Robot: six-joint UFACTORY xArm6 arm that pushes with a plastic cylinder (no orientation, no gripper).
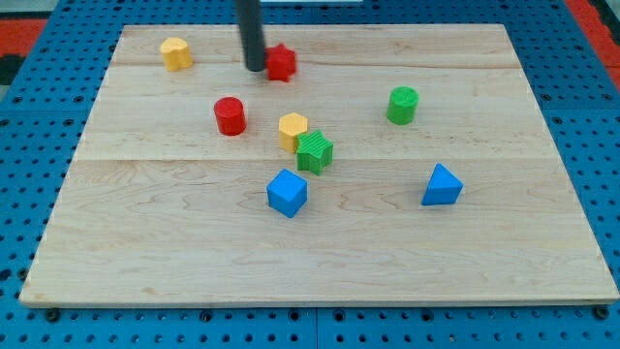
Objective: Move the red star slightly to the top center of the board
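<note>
While the wooden worktop (320, 262) is lying flat across the view, my tip (254, 69) is resting near the view's top, a little left of centre, touching or just beside the left side of the red star (282, 62). Since this tool is a plain dark rod, it is neither spread nor pinching anything; it is only standing upright with its lower end at the board's surface. That red star is sitting close to the top edge of the board, left of the middle. Further toward the view's left, a yellow block (175, 53) is sitting near the top left corner, well apart from the rod. Below the tip, a red cylinder (230, 115) is standing alone. Toward the view's centre, a second yellow block (293, 130) is touching a green star-like block (315, 152), which is sitting at its lower right. Just below that pair, a blue cube (287, 192) is resting near but apart from them. On the view's right, a green cylinder (402, 105) is standing by itself, and lower down a blue triangular block (442, 185) is sitting well apart from everything else.
</note>
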